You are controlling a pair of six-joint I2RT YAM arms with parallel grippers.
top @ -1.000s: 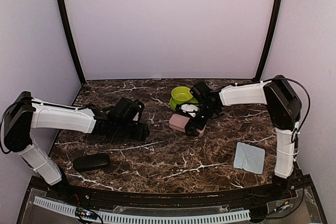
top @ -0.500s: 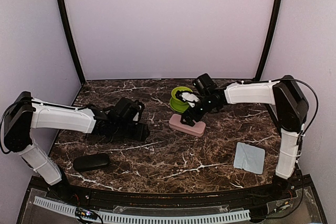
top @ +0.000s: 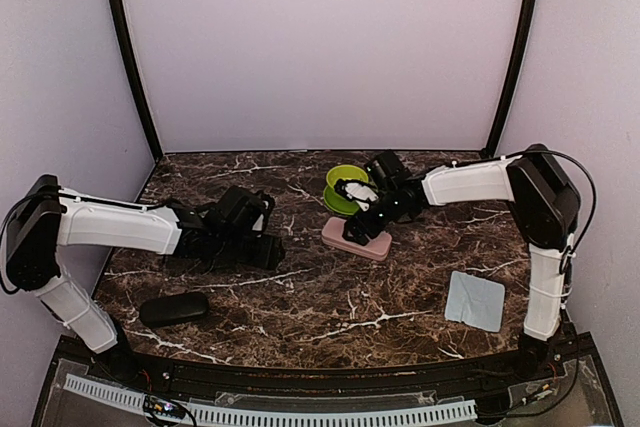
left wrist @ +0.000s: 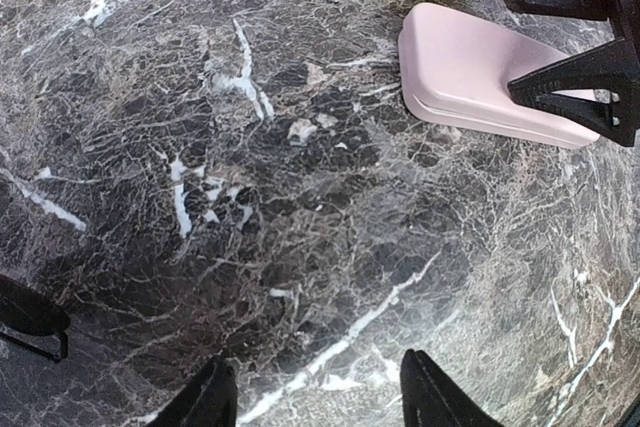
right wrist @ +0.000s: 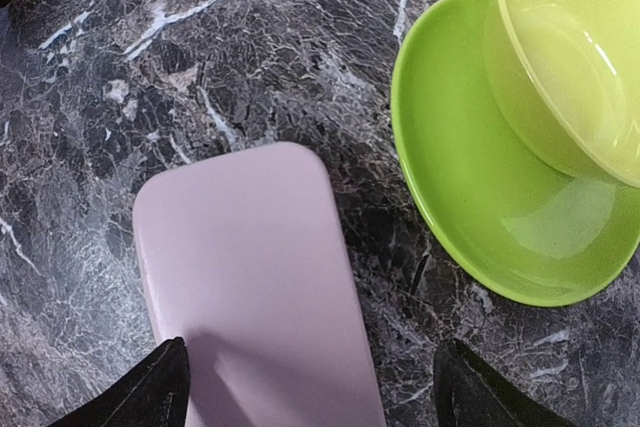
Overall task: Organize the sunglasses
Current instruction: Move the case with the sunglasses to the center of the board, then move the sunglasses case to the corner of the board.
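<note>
the right gripper [right wrist: 320, 402] hangs low over the near end of the pink case [right wrist: 250, 277], jaws wide and holding nothing. one finger [right wrist: 165, 387] is over the case's left edge and the other is off its right side, towards the green plate [right wrist: 470, 197]. the left gripper [left wrist: 320, 402] is also spread and empty, over bare table [left wrist: 250, 197].

the black glasses case shows only its dark end at the left edge of the left wrist view, just beside that gripper and well apart from the pink case. the red sunglasses are not visible in any view.

risks, as i judge them:
- the pink case looks closed and lies flat on smooth marble. a squeeze across it would likely press the lid shut or make the case slide rather than open it.
- a shove to the right would run it into the plate, and the bowl [right wrist: 570, 57] sits tilted on that plate, so it could rock or slip off.
- the black case lies at the very edge of the left camera's view, so a reach from here starts half blind. it could be flicked away by a fingertip.
</note>
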